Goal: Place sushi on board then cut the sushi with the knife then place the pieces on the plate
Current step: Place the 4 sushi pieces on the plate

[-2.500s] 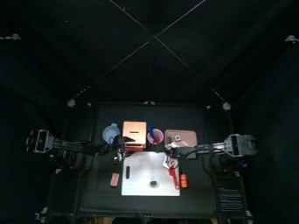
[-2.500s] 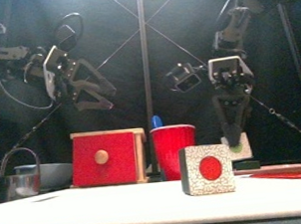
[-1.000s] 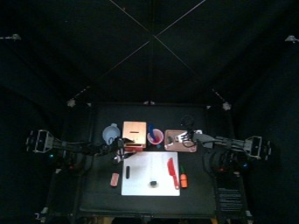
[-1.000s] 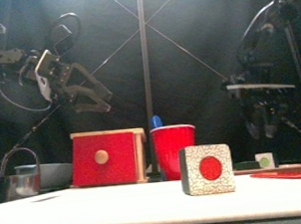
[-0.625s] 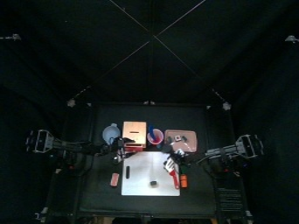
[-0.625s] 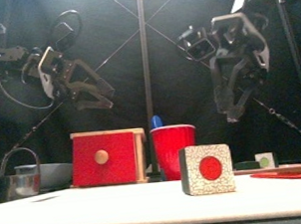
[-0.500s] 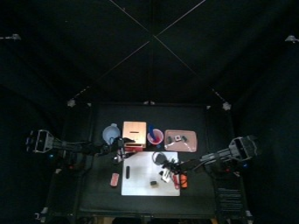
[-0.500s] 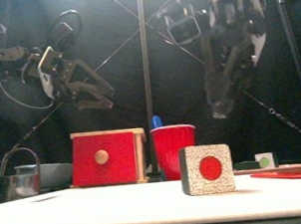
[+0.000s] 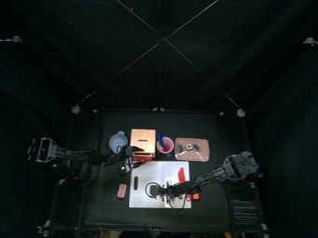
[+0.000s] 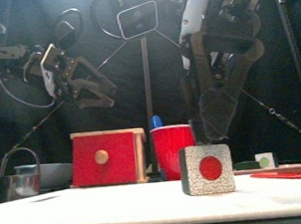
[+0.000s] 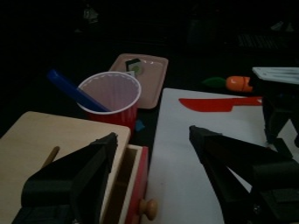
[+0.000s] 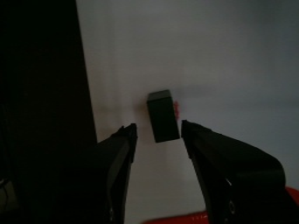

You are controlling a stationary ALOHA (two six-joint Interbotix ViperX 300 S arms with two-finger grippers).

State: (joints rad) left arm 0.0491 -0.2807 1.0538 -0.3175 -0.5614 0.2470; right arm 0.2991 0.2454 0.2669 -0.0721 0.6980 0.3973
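On the black table (image 9: pixel 102 206) under black curtains (image 9: pixel 159 56) | at left we see the left gripper (image 11: pixel 155 136) released, raised near the wooden box (image 9: pixel 140 139) | sushi piece (image 10: pixel 207 169) upright on the white board (image 9: pixel 139 181) | right gripper (image 12: pixel 160 131) spread wide, above it | pink tray (image 9: pixel 199 152) further back, right of red cup (image 9: pixel 165 144)

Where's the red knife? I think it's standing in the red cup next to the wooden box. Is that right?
Not quite. The red knife isn't in the cup. It lies flat on the white board, as the left wrist view shows. The red cup next to the wooden box holds the blue knife.
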